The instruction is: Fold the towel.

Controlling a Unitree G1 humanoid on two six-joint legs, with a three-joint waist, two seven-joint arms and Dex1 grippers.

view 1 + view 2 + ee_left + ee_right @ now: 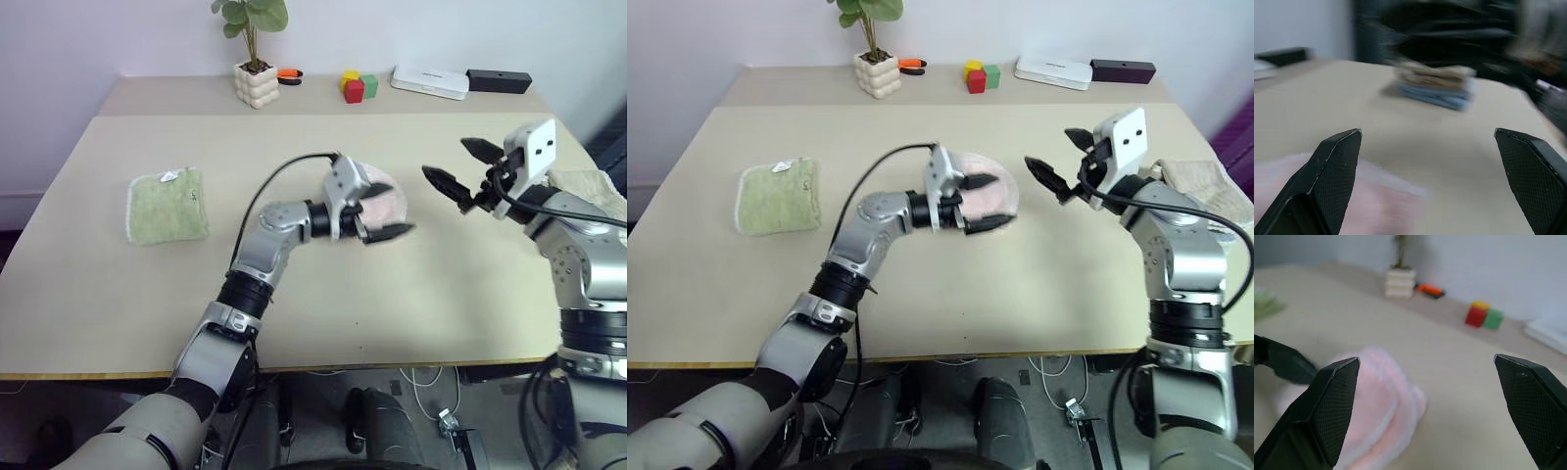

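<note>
I judged the left gripper [388,217] the nearer hand: it hovered spread and empty right over the towel [390,200], which lay folded into a small bundle mid-table. From my right gripper [460,168], also spread and holding nothing, the towel sat near at about eight o'clock, its layered edges facing that hand.
</note>
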